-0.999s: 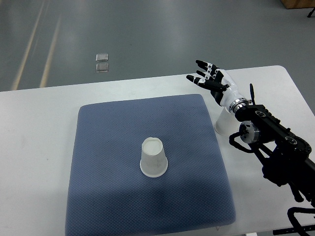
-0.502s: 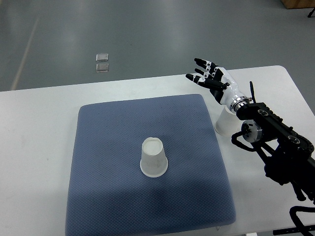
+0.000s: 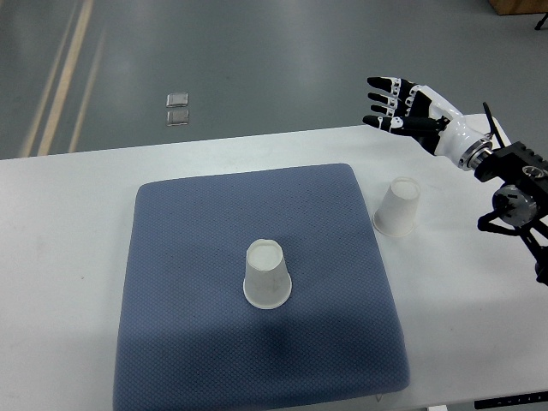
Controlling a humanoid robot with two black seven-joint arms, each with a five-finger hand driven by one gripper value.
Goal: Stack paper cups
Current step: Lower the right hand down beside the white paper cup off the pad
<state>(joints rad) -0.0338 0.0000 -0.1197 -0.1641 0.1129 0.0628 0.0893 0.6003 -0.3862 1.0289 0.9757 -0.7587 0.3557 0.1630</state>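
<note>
Across most of the view stretches a long white bench (image 3: 68, 223), its far edge meeting a grey floor (image 3: 257, 51) at twelve o'clock. On the middle of the bench lies a large square dark-blue textured foam pad (image 3: 188, 342), which fills the picture's centre and reaches down toward six o'clock.

From the right edge at about three o'clock comes the robot's black jointed right arm (image 3: 514, 193), hanging above the bench's right end. It ends in the black-and-white right hand (image 3: 409, 110) at roughly two o'clock, raised over the far edge of the bench. Its fingers (image 3: 384, 103) are spread apart and point toward nine o'clock; they hold nothing and touch nothing.

Near the centre of the pad stands a white paper cup (image 3: 267, 274), upside down, its wide rim on the foam and its closed base facing up. A second white paper cup (image 3: 398, 207) sits at about two o'clock from the first, off the pad on the bare bench, just beside the pad's right edge. It is also turned bottom up. The two cups are well apart, and the hand is above and clear of the second one.

On the floor at eleven o'clock lie two small pale square markers (image 3: 178, 110), one just beside the other.
</note>
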